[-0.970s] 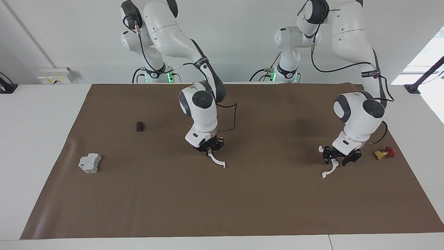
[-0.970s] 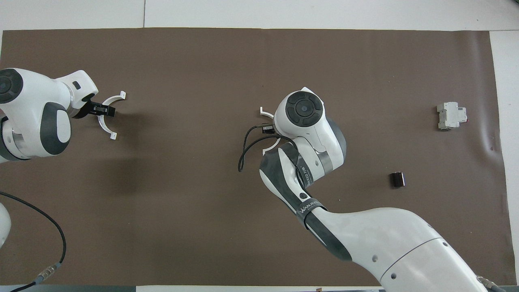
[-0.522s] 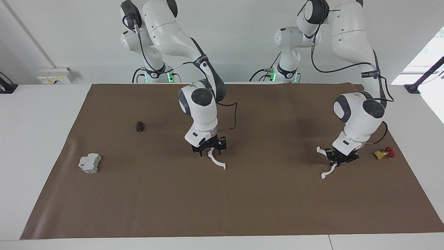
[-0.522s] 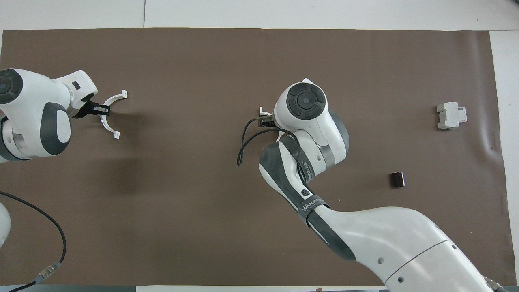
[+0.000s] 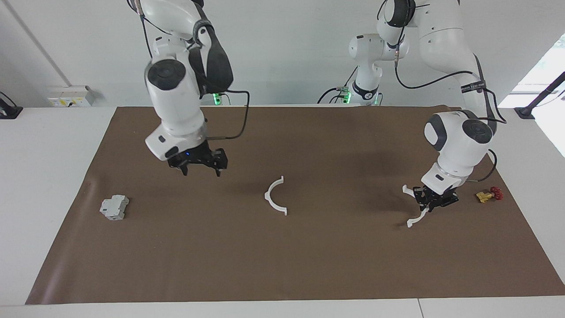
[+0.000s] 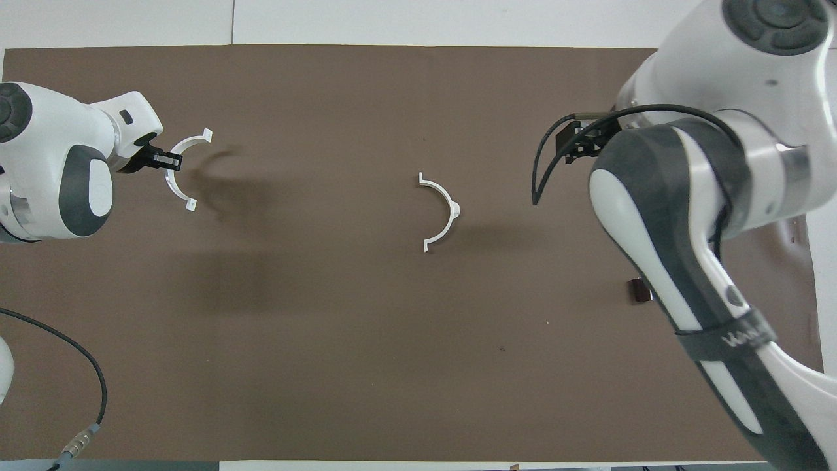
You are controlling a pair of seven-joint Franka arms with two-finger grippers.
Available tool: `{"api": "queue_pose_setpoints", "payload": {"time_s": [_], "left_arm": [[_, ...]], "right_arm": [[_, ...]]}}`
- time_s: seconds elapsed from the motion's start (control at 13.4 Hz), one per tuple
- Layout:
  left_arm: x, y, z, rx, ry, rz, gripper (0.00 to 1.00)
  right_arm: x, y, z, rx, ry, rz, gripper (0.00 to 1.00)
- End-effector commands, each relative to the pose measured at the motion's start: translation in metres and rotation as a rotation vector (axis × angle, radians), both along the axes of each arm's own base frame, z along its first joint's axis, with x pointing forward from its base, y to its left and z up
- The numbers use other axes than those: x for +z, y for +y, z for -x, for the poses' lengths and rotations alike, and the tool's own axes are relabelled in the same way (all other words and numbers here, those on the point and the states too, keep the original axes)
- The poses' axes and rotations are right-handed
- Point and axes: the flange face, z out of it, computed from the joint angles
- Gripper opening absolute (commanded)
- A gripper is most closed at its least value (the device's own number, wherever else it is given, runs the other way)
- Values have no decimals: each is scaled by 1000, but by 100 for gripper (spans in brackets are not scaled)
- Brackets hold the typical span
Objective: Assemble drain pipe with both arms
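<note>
Now, left gripper [image 5: 431, 202]: clamped on one half-ring [image 5: 414, 207], lifted just off mat [image 5: 309, 256], beside yellow-red valve [image 5: 487, 194].
Right gripper [image 5: 199, 164]: fingers spread, empty, raised over mat.
Second half-ring [image 5: 276, 196]: flat mid-mat, well apart from both grippers.
Surface: brown mat, white table [image 5: 44, 176].
Room: white wall [image 5: 287, 44].

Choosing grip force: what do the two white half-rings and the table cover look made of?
Half-rings: probably rigid plastic, thin, evenly white, with moulded end tabs, keeping their curve. Table cover: likely matte brown paper or thin sheet, with ripples near its edge.
</note>
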Motion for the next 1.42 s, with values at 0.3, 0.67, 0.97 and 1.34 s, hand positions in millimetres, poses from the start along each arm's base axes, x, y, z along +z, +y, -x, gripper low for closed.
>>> {"api": "queue_pose_setpoints", "payload": {"time_s": [0.3, 0.67, 0.97, 1.34], "left_arm": [[21, -171, 23, 148, -46, -72, 0], [-8, -295, 49, 139, -19, -135, 0], [-21, -342, 75, 95, -23, -125, 0], [-47, -367, 100, 40, -40, -86, 0]], "right_arm": [[87, -99, 83, 24, 90, -7, 100], [76, -111, 87, 46, 39, -17, 100], [73, -117, 83, 42, 48, -12, 100], [71, -130, 82, 59, 46, -16, 100]]}}
